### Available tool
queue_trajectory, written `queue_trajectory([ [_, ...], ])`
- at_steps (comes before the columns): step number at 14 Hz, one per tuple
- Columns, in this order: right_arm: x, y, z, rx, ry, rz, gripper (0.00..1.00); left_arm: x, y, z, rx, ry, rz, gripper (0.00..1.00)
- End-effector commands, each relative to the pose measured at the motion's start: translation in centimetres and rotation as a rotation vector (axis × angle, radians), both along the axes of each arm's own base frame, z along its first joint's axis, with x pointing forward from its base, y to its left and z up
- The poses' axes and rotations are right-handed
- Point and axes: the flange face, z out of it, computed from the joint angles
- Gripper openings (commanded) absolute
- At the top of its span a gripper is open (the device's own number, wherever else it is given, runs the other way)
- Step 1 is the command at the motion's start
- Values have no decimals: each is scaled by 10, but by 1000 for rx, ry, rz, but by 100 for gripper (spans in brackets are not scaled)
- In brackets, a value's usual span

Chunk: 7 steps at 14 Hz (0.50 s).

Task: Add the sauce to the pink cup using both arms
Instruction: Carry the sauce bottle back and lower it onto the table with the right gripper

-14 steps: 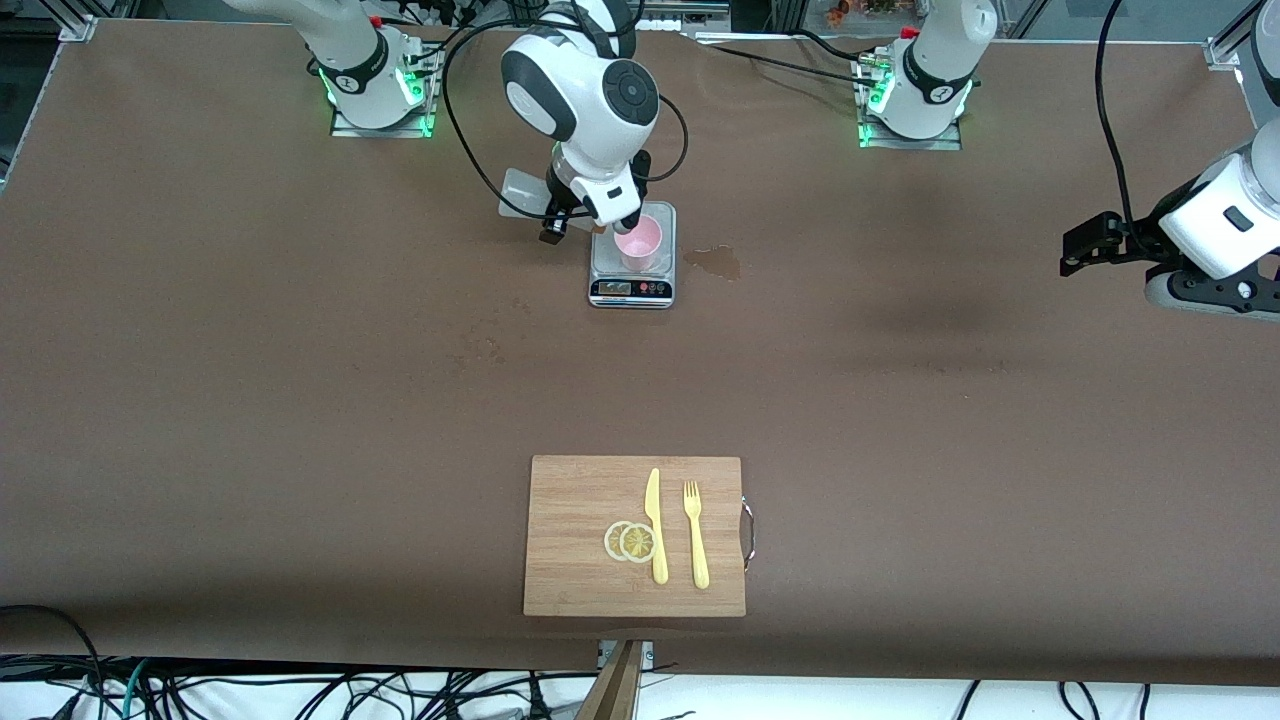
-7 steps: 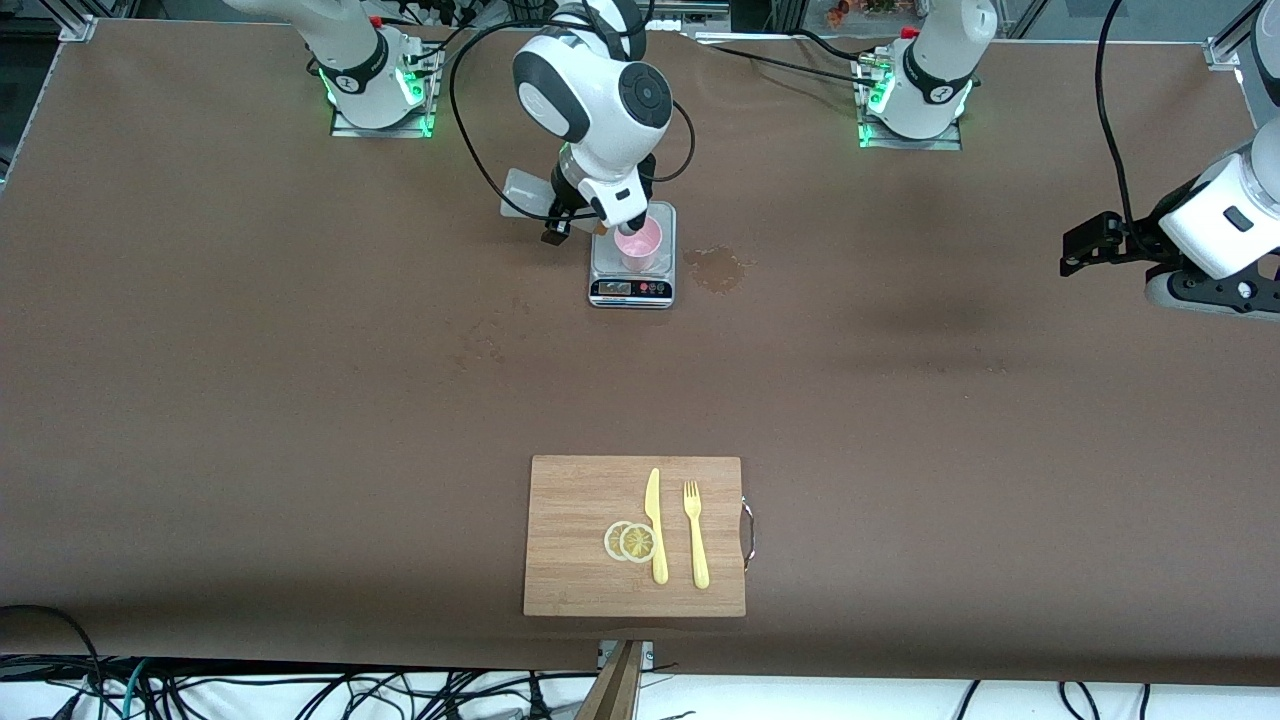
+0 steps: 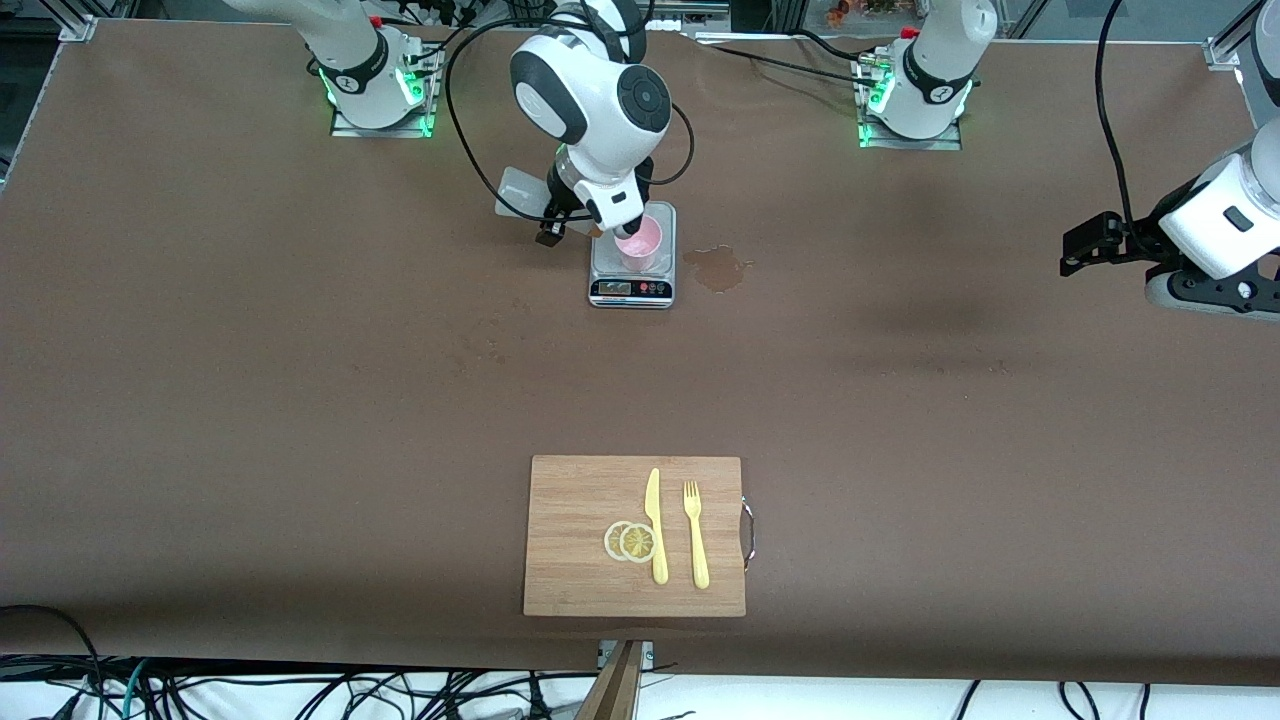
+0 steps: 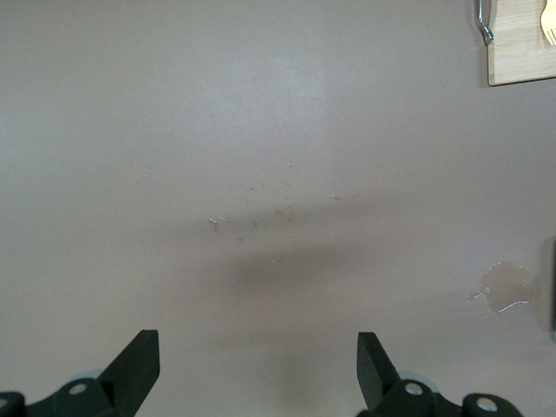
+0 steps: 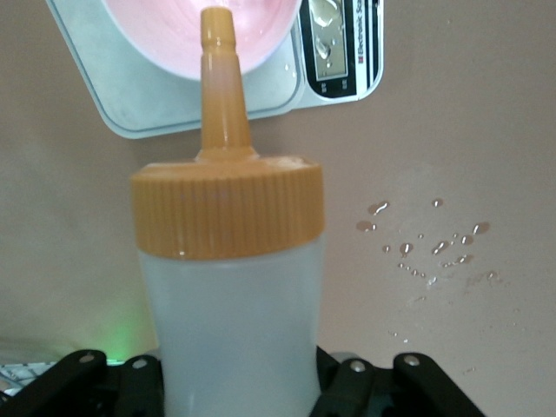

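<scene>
Right claw (image 3: 560,222) shifted, gripping sauce (image 5: 230,287)

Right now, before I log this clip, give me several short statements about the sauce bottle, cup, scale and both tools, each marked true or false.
1. The right tool is shut on the sauce bottle. True.
2. The bottle's nozzle points toward the pink cup. True.
3. The pink cup stands on the cutting board. False: it stands on the scale.
4. The left tool holds the fork. False: it is open and empty, waiting over bare table.
5. A wet spill lies beside the scale. True.
</scene>
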Motion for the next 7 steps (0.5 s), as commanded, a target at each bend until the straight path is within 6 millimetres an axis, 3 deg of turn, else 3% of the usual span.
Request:
queue_trajectory([
  [1,13,-17,36,26,-15,-26,32,4,2,5,-10,5,-3,100],
  [3,36,-42,62,108,25,-61,32,4,2,6,-11,3,-5,100],
  [7,102,-113,96,348,106,-125,32,4,2,6,-11,2,-5,100],
])
